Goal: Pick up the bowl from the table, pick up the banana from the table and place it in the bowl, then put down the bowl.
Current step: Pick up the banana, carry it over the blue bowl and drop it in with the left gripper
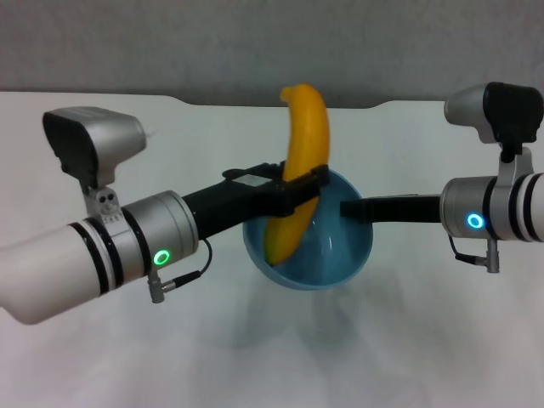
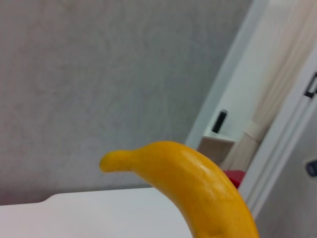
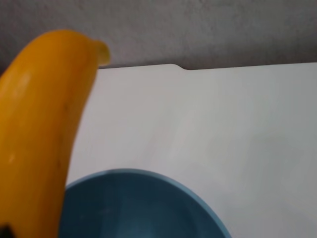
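Note:
The light-blue bowl (image 1: 333, 255) hangs above the white table (image 1: 170, 365), with its shadow on the tabletop below it. My right gripper (image 1: 348, 208) is shut on the bowl's rim on its right side. My left gripper (image 1: 302, 189) is shut on the middle of the yellow-orange banana (image 1: 306, 136). The banana stands nearly upright, with its lower end inside the bowl and its upper end well above the rim. The left wrist view shows the banana (image 2: 198, 183) close up. The right wrist view shows the banana (image 3: 39, 124) over the bowl (image 3: 138, 208).
A grey wall (image 1: 255, 42) rises behind the table's far edge, where the shallow notch (image 1: 280, 104) is cut. The left wrist view shows a white frame (image 2: 233, 64) and a small red thing (image 2: 237, 177) beyond the table.

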Motion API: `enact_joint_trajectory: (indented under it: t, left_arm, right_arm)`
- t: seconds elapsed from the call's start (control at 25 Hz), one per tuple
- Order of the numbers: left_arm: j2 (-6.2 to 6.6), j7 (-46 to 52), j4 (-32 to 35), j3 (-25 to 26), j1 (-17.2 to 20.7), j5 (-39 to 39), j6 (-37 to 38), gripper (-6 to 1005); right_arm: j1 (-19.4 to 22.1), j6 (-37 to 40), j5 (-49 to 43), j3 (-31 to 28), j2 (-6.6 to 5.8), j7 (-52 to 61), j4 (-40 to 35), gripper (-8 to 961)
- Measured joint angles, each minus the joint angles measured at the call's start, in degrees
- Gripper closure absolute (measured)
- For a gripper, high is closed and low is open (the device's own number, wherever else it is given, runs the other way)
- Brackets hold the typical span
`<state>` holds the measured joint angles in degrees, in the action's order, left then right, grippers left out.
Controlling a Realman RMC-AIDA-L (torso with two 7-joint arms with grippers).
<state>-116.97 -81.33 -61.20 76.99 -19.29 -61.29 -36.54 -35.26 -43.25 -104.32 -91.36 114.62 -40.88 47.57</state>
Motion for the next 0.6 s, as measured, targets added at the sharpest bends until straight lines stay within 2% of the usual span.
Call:
enact_joint_trajectory:
  t: [0.44, 0.6]
  left_arm:
    - [-0.1, -4.0, 1.5, -1.1, -0.4, 4.0, -0.6, 411]
    - [0.07, -3.8, 1.6, -0.6, -0.1, 4.7, -0.5, 225]
  right_arm:
    - [-0.1, 0.0, -0.1, -0.1, -0.02, 0.0, -0.5, 917]
    - [-0.1, -0.5, -0.2, 0.0, -0.01, 0.2, -0.7, 917]
